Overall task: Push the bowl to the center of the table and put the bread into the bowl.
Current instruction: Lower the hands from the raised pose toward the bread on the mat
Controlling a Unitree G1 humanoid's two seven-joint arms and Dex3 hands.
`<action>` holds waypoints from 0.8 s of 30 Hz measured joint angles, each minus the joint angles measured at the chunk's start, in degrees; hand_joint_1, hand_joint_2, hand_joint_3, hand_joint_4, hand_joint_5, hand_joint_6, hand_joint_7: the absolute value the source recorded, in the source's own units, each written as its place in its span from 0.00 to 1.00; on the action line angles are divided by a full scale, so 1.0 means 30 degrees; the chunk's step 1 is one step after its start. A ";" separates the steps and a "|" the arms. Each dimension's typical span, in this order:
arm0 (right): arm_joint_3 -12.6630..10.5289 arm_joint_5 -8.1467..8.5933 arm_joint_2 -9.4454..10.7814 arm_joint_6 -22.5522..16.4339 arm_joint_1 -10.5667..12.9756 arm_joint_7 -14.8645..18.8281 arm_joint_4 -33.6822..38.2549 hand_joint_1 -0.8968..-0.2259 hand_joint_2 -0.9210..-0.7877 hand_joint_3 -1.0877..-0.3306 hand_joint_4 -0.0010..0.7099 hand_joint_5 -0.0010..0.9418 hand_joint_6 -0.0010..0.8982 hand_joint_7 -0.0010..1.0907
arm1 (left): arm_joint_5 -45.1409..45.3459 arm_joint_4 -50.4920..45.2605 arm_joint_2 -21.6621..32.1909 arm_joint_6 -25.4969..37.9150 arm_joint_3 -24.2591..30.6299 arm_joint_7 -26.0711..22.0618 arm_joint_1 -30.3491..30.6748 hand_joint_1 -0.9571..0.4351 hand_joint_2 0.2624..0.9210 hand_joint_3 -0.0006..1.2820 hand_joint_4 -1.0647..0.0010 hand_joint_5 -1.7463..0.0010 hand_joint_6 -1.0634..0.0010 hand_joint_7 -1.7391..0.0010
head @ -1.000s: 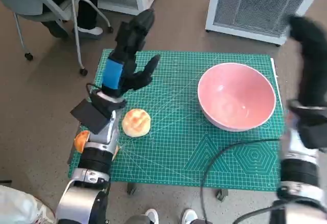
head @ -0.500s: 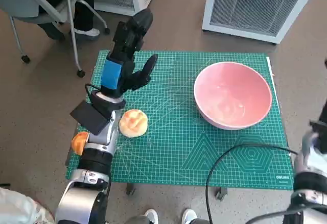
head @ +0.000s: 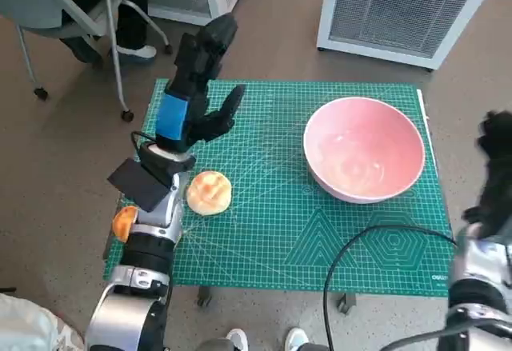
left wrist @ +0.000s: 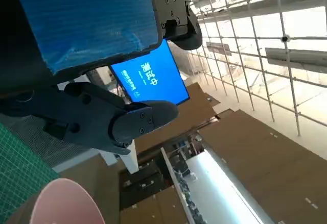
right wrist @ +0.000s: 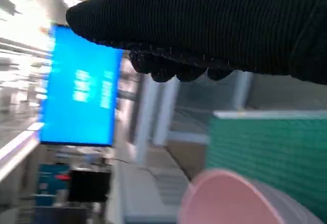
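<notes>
- Head view shows our bowl (head: 365, 149) on the desk's (head: 264, 239) right side, unpushed, bread (head: 209, 192) lying left, outside it.
- Our left hand (head: 194, 95) hovers, fingers spread, empty.
- Our right hand (head: 498, 167) sits off the desk; its fingers' state we cannot tell.

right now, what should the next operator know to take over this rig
Left hand: raised above the mat's left part, fingers apart, holding nothing.
Right hand: off the table's right edge, beside the bowl, not touching it; whether it is open I cannot tell.
Bowl: on the right part of the mat, empty, not centred yet.
Bread: on the mat at the left, by the left forearm.
Done: nothing.
Left: push the bowl to centre, then put the bread in.
</notes>
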 measured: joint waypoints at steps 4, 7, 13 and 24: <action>0.0023 -0.0014 0.0462 0.0767 -0.0017 0.0156 0.0171 0.36 0.00 0.39 0.35 0.00 0.21 0.12 | -0.0003 -0.0043 0.0122 0.0002 0.0016 0.0000 0.0122 0.47 1.00 0.40 0.82 0.89 1.00 0.61; 0.0059 -0.0027 0.0830 0.1361 -0.0152 0.0360 0.0286 0.39 0.00 0.38 0.32 0.00 0.21 0.12 | -0.0005 -0.0097 0.0269 0.0011 0.0050 0.0000 0.0238 0.46 1.00 0.40 0.82 0.89 1.00 0.61; 0.0046 -0.0004 0.1381 0.2493 -0.0728 0.0802 0.0389 0.43 0.00 0.38 0.31 0.00 0.21 0.12 | -0.0009 -0.0330 0.0403 0.0046 0.0098 -0.0001 0.0324 0.46 1.00 0.40 0.82 0.89 1.00 0.61; 0.0190 -0.0106 0.1901 0.3923 -0.2323 0.0994 0.0450 0.43 0.00 0.34 0.33 0.01 0.23 0.13 | -0.0010 -0.1089 0.0580 0.0349 0.0098 -0.0003 0.0636 0.45 1.00 0.40 0.82 0.89 1.00 0.61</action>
